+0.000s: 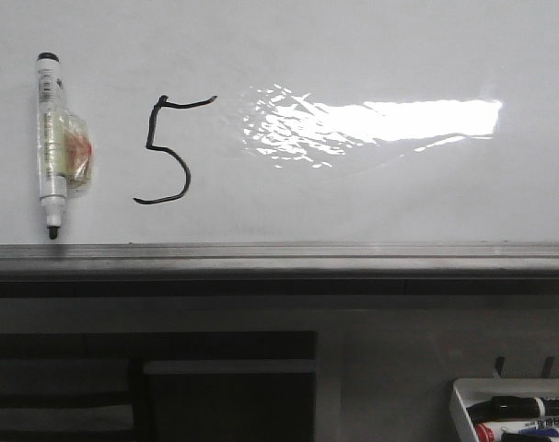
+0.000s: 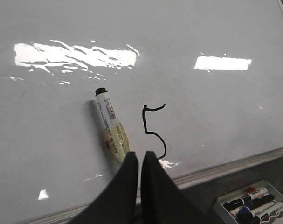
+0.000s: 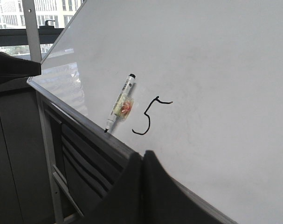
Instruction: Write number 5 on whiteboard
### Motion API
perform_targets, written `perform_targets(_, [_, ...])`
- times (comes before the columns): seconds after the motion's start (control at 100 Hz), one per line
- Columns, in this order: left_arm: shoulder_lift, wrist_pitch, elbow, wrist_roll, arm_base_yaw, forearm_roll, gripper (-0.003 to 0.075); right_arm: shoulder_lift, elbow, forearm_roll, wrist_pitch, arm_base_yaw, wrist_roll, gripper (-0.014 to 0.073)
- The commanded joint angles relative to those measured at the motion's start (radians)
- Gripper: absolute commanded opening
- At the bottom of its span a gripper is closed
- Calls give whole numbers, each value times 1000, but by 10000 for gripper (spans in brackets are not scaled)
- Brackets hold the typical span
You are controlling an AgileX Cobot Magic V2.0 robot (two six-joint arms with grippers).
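The whiteboard (image 1: 371, 55) carries a thin black number 5 (image 1: 168, 152) at its left. A white marker (image 1: 51, 138) with a black end and a yellowish wrap lies on the board left of the digit, its tip down by the grey edge rail (image 1: 279, 253). Neither gripper shows in the front view. My left gripper (image 2: 140, 156) is shut and empty, hovering off the board near the marker (image 2: 111, 126) and the 5 (image 2: 153, 128). My right gripper (image 3: 142, 156) is shut and empty, by the rail, away from the 5 (image 3: 148, 116) and the marker (image 3: 121, 102).
A small white tray (image 1: 463, 405) with several markers stands below the board at the right; it also shows in the left wrist view (image 2: 223, 203). Bright glare (image 1: 380, 120) lies across the board right of the digit. Dark cabinet panels (image 3: 71, 163) sit under the rail.
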Motion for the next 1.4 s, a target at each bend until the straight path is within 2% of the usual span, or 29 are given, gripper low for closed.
perform_targets(0.0, [10, -76, -28, 0, -9, 6, -20, 5, -24, -14, -76, -4, -4, -61])
perform_targets(0.47, [10, -76, -28, 0, -9, 6, -20, 5, -24, -14, -76, -4, -4, -61])
perform_targets(0.7, [10, -50, -28, 2, 8, -77, -20, 5, -24, -14, -76, -4, -4, -61])
perform_targets(0.75, [10, -43, -28, 49, 24, -87, -20, 5, -24, -14, -76, -4, -4, -61])
perform_targets(0.96, [-27, -32, -26, 509, 163, -267, -20, 5, -24, -14, -76, -4, -4, -61])
perform_targets(1.03, [-47, -15, -22, 590, 227, -296, -20, 5, -24, -14, -76, -4, -4, -61])
perform_targets(1.39, [-133, -10, 159, 606, 551, -368, -20, 5, -24, -14, -76, -4, -4, -61])
